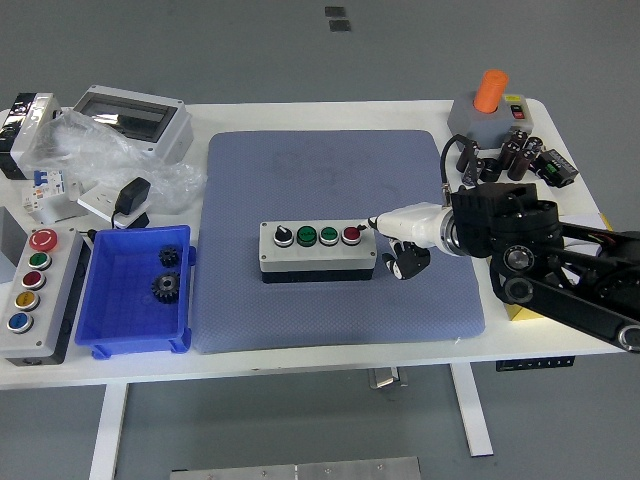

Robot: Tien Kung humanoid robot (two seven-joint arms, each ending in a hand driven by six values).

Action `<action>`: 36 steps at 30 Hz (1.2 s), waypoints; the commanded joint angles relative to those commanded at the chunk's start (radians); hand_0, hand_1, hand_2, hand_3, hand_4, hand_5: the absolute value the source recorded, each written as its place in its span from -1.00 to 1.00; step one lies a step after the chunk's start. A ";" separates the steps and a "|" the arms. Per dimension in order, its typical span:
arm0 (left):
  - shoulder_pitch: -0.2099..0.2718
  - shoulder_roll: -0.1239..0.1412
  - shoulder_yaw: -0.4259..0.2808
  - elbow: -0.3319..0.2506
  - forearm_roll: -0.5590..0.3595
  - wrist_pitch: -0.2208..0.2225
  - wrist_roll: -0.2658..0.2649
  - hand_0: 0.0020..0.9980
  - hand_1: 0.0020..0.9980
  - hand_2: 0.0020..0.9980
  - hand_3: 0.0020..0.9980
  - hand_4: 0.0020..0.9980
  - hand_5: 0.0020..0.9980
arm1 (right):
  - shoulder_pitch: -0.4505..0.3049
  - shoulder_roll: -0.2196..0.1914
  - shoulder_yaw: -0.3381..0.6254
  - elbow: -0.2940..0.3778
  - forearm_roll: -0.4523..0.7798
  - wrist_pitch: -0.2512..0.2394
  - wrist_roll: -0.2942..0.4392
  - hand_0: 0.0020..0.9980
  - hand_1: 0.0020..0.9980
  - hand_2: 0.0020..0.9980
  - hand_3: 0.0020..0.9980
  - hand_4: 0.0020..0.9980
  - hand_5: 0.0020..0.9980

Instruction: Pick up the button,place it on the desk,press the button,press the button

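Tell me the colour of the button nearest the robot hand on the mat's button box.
Red, seen in the head view.
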 joint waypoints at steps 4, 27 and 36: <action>-0.001 0.000 0.000 0.000 0.001 0.000 -0.001 0.28 0.18 0.13 0.10 -0.40 -1.00 | 0.000 0.002 -0.003 0.004 0.006 -0.004 0.002 -0.13 -0.13 -0.40 1.00 -0.61 -0.90; 0.000 -0.003 -0.007 0.001 0.013 0.002 0.002 0.28 0.19 0.13 0.10 -0.40 -1.00 | 0.000 0.011 -0.019 -0.004 0.005 -0.020 0.005 -0.18 -0.14 -0.41 1.00 -0.60 -0.90; -0.003 -0.001 -0.002 0.001 0.009 0.005 -0.001 0.28 0.19 0.13 0.10 -0.41 -1.00 | -0.001 0.016 -0.048 -0.008 -0.027 -0.030 -0.005 -0.19 -0.15 -0.41 1.00 -0.60 -0.92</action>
